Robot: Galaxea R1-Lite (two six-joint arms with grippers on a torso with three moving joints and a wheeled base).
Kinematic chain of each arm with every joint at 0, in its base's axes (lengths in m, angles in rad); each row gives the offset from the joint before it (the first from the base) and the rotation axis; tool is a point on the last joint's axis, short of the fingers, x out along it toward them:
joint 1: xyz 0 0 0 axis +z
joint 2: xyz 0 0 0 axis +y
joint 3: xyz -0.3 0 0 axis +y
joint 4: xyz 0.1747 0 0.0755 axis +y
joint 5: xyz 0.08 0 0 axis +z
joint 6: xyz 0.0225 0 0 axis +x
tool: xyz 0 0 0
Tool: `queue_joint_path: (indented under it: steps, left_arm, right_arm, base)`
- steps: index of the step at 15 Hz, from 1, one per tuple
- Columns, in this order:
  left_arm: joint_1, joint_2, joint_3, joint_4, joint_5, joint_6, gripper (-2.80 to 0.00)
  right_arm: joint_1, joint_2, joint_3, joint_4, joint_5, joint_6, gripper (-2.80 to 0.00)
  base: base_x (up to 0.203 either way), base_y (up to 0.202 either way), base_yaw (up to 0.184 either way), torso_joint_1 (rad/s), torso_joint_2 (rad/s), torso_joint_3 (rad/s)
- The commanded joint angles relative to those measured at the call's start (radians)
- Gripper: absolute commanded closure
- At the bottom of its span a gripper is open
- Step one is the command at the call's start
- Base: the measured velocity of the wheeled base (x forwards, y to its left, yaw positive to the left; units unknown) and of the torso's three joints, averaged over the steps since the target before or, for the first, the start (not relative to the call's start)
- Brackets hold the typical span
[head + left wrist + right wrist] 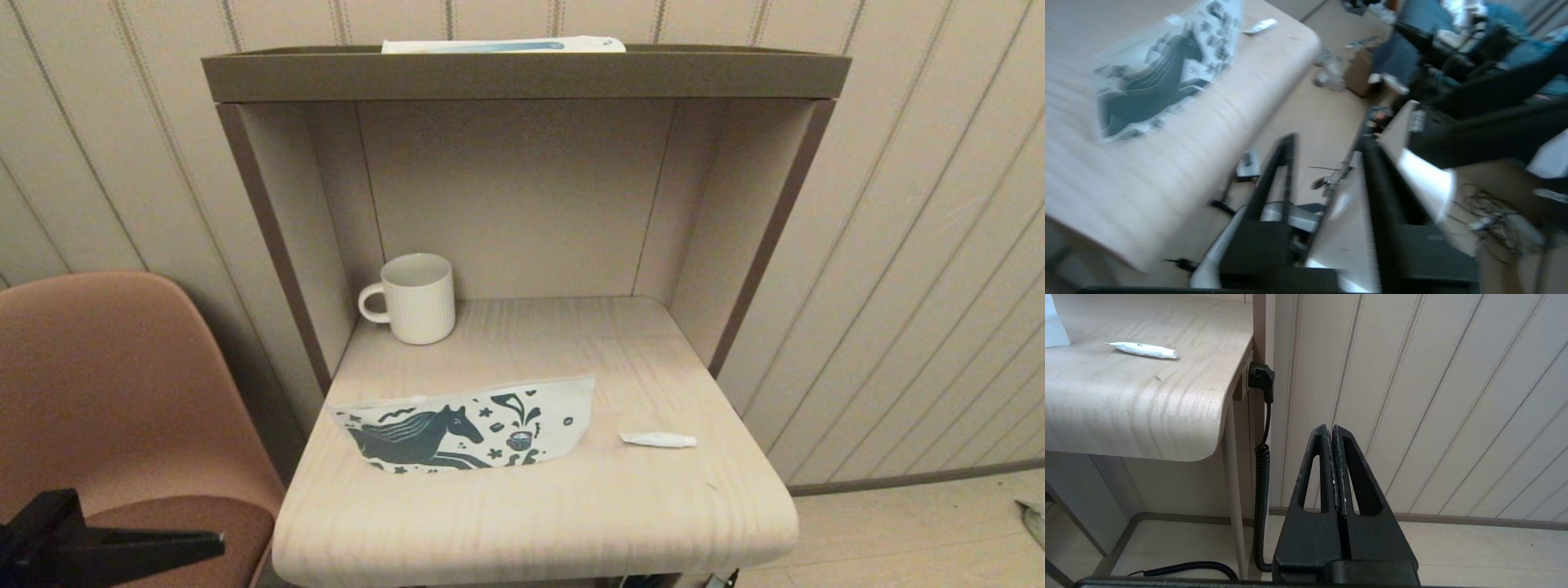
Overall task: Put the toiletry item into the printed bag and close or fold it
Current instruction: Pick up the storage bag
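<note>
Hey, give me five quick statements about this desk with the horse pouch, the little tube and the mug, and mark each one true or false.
1. The small white tube lies on the desk, apart from the printed pouch. True.
2. The tube is already inside the pouch. False: it lies on the wood outside it, on the robot's right of it.
3. The cream mug stands upright at the back of the desk, behind the pouch. True.
4. The right gripper holds the tube. False: its fingers are shut on nothing, below the desk's edge, near the wall.
5. The left gripper rests on the pouch. False: its fingers are open, off the desk's front edge.
</note>
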Motion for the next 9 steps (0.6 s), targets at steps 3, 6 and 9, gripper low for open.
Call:
queue_joint_path:
  steps: [3,6,9]
  left_arm:
    - [0.001,0.044,-0.009,-0.019,0.075,0.166,-2.8]
    - [0.0,0.119,-0.01,-0.02,0.169,0.362,-2.8]
    - [-0.001,0.189,-0.038,-0.021,0.215,0.473,-2.8]
  right_arm:
    - [0.0,0.0,0.0,-0.003,0.0,-0.001,0.0]
    - [0.0,0.0,0.0,-0.003,0.0,-0.001,0.0]
    - [0.0,0.0,0.0,-0.003,0.0,-0.002,0.0]
  base:
    - [0.0,0.0,0.0,0.0,0.0,0.0]
    - [0.0,0.0,0.0,0.0,0.0,0.0]
    - [0.0,0.0,0.0,0.0,0.0,0.0]
